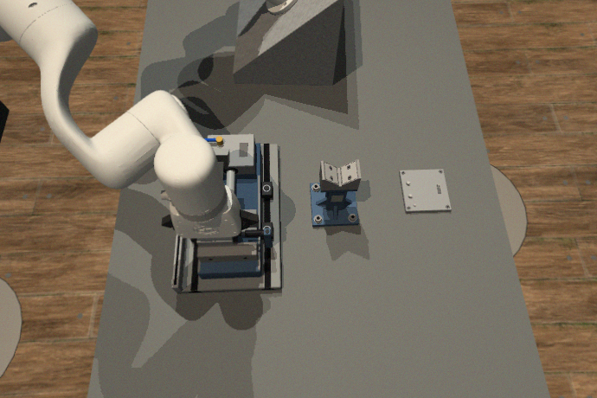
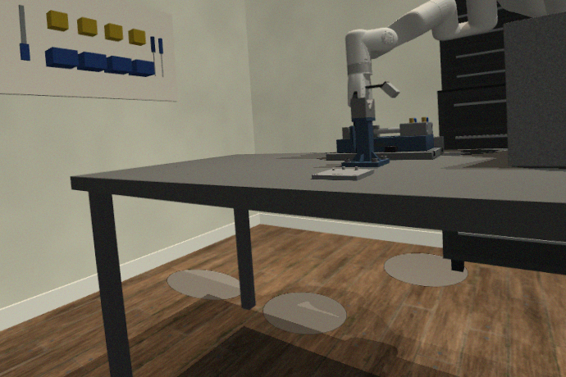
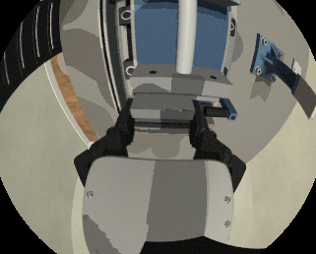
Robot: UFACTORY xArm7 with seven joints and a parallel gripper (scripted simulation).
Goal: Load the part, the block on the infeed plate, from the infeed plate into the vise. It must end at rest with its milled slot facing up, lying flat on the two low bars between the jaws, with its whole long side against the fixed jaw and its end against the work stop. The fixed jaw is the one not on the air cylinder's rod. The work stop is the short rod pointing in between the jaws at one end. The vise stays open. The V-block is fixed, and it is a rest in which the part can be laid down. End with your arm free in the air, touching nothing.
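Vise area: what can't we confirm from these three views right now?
- Top: the arm's wrist covers the block and most of the vise, so contact with the fixed jaw is hidden.
- Exterior: the V-block's stand stands in front of the end effector; the block is not visible.
- Wrist: the end effector is shut on the block; slot direction and stop rod contact too small to judge.

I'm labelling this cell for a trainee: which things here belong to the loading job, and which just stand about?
Job:
- part, clamped in the gripper jaws
- vise
- work stop
- infeed plate, now bare
- V-block, unused

Standing about:
- grey wedge block
- wall chart
- black drawer cabinet
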